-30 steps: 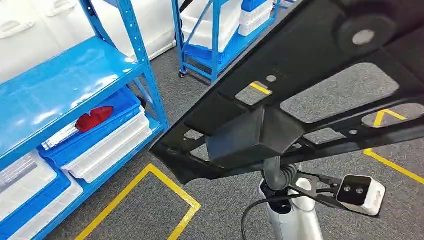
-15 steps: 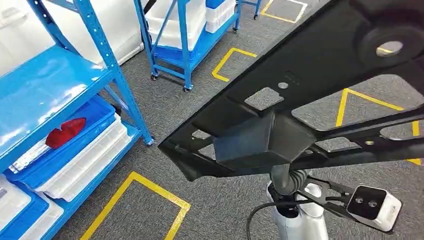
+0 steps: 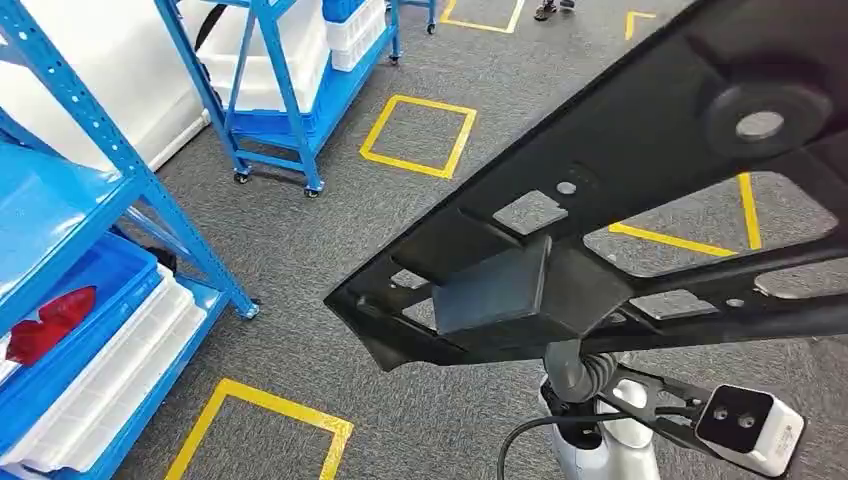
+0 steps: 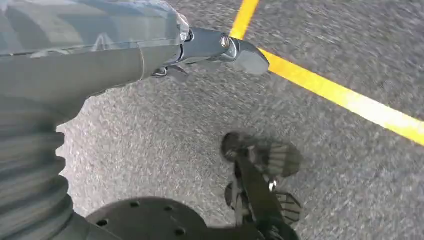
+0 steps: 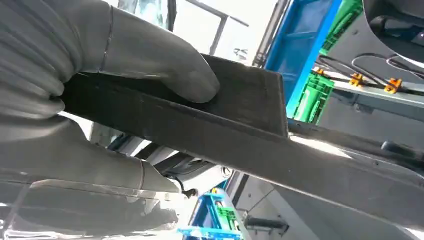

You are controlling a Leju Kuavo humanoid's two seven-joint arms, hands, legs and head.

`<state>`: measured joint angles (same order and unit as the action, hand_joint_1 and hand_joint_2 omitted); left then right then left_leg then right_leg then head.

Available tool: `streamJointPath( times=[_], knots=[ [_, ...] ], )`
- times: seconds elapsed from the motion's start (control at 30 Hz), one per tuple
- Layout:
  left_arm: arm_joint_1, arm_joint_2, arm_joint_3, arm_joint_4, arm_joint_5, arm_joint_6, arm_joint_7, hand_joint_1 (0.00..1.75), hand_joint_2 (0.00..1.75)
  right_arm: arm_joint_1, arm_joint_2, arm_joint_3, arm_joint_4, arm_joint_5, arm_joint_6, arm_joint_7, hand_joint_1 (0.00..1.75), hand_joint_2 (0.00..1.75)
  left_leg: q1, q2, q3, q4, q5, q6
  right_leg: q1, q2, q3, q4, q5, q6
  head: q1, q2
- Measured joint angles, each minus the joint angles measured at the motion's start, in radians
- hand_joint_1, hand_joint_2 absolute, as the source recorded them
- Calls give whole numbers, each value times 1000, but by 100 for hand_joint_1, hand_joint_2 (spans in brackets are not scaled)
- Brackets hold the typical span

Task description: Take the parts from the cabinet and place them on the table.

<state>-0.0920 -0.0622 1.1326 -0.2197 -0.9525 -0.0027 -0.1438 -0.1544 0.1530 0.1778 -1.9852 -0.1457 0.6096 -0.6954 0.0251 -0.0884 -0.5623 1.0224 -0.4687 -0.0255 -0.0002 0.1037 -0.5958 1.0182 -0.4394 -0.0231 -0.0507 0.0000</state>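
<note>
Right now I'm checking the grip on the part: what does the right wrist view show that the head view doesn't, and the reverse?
Right wrist view alone: the right hand gripping the black panel's edge, thumb pressed on its face. Head view alone: the panel's cut-outs, the blue shelving, white bins and a red part. Both show the black panel.

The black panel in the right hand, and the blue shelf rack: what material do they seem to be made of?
The black panel looks like moulded plastic, matte: formed cut-outs, ribs and a raised boss, with a finely textured edge where the right hand grips it. The blue shelf rack looks like painted steel: perforated uprights and a glossy, reflective shelf surface.
</note>
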Motion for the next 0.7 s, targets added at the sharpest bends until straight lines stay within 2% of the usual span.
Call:
streamJointPath(
  times=[0.03,0.07,0.1,0.13,0.17,0.2,0.23,0.27,0.3,0.33,0.37,0.4,0.43,0.47,0.5,0.53,0.63,0.67,0.7],
  knots=[
    [1,-4,0,0,1,2,5,0,175,0,0,0,2,2,0,0,175,175,2,4,1,-8,0,2,-2,11,-6,6,1,7,0,0],
    [0,-8,0,0,2,4,11,0,175,1,-2,0,2,2,-3,1,175,175,-4,14,3,-8,0,6,-6,22,-11,4,4,14,0,0],
    [0,-11,0,0,1,6,14,0,175,4,-3,0,2,1,-7,1,175,175,-7,21,3,-6,1,13,-9,32,-13,0,8,22,0,0],
    [-1,-14,0,0,1,6,17,0,175,7,-5,0,2,-3,-13,1,175,175,-2,34,6,-13,6,21,-5,44,-16,-3,10,30,0,0],
    [-1,-19,0,0,0,6,18,0,175,10,-8,0,2,-4,-17,1,175,175,3,48,9,-20,11,29,-8,29,-16,5,4,31,0,0],
    [-1,-20,0,0,0,6,18,0,175,11,-9,0,2,-6,-19,0,175,175,1,59,10,-24,12,34,-1,-28,-29,36,-20,35,0,0],
    [0,-21,0,0,0,6,18,0,175,11,-11,0,2,-6,-19,0,175,175,-4,74,10,-24,11,40,-2,-66,-64,105,-60,39,0,0],
    [4,-21,0,0,0,6,18,0,175,14,-11,0,2,-7,-19,0,175,175,-8,89,10,-24,10,43,-6,-86,-109,197,-103,42,0,0],
    [6,-21,0,0,0,6,18,0,175,19,-13,0,2,-11,-18,0,175,175,-10,104,9,-24,9,44,-8,-93,-146,269,-128,44,0,0],
    [7,-21,0,0,0,6,18,0,175,23,-14,0,3,-13,-17,0,175,175,-12,119,9,-23,8,43,-10,-96,-167,311,-135,46,0,0],
    [7,-21,1,0,2,6,18,0,175,26,-15,0,5,-13,-15,0,175,175,-12,132,10,-23,7,43,-13,-98,-163,302,-118,46,0,0],
    [6,-21,1,0,5,6,18,0,175,27,-16,0,6,-13,-15,0,175,175,-12,143,11,-23,5,42,-14,-102,-137,251,-86,46,0,0],
    [4,-22,1,0,7,6,16,0,175,26,-16,1,6,-13,-14,0,175,175,-12,154,14,-23,3,40,-14,-111,-88,160,-43,44,0,0],
    [3,-23,2,0,9,6,14,0,175,24,-16,3,6,-13,-14,0,175,175,-13,162,19,-23,0,36,-11,-143,-27,56,-5,39,0,0],
    [3,-23,4,0,10,7,12,0,175,20,-16,4,8,-13,-14,0,175,175,-18,170,22,-22,-3,30,-3,-194,-1,0,-15,32,0,0],
    [3,-24,5,0,12,9,10,0,175,16,-16,8,11,-14,-14,0,175,175,-21,175,22,-21,-6,24,2,-178,0,-1,-8,24,0,0],
    [1,-26,8,0,16,12,8,0,175,14,-16,11,17,-17,-15,0,175,175,-19,203,31,-25,-8,7,9,-148,-7,0,-9,10,0,0],
    [0,-26,9,0,16,12,8,0,175,13,-16,12,18,-17,-15,0,175,175,-13,192,28,-19,-17,-1,-5,-134,1,-12,-1,-1,0,0],
    [0,-26,11,0,16,12,7,0,175,10,-16,13,18,-18,-15,0,175,175,-12,144,23,5,-36,-4,-3,-126,2,-15,1,-4,0,0]
  ],
)
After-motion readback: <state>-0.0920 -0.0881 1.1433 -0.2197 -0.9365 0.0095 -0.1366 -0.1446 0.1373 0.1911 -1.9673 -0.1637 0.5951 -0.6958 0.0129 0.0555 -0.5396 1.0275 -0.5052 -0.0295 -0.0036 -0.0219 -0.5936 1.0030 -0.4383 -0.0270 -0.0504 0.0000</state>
